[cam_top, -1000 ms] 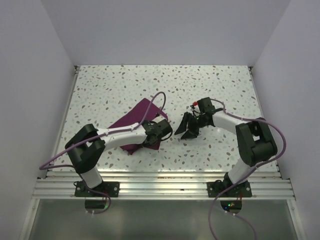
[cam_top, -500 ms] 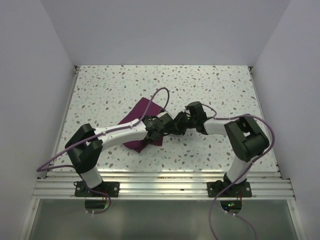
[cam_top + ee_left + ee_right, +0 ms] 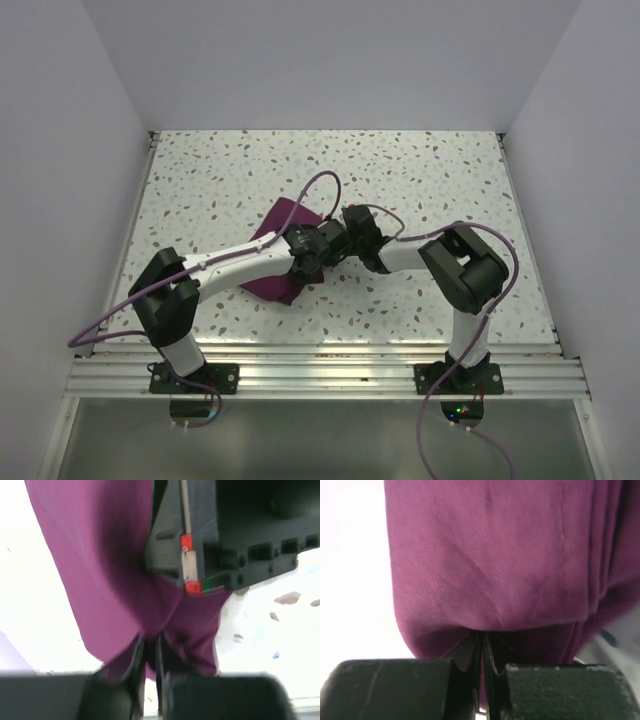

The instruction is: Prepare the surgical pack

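The surgical pack is a deep purple fabric sheet bunched on the speckled table left of centre. My left gripper and right gripper meet at its right edge. In the left wrist view the fabric hangs over my left gripper, which is shut on a fold of it. The right arm's black housing sits just beyond that fold. In the right wrist view the fabric fills the frame, and my right gripper is shut on its lower edge.
White walls enclose the speckled table on three sides. An aluminium rail runs along the near edge. Purple cables loop above both wrists.
My right gripper has swung left across the table to the fabric's edge and shut on it. My left gripper keeps its hold and has shifted slightly up and right.
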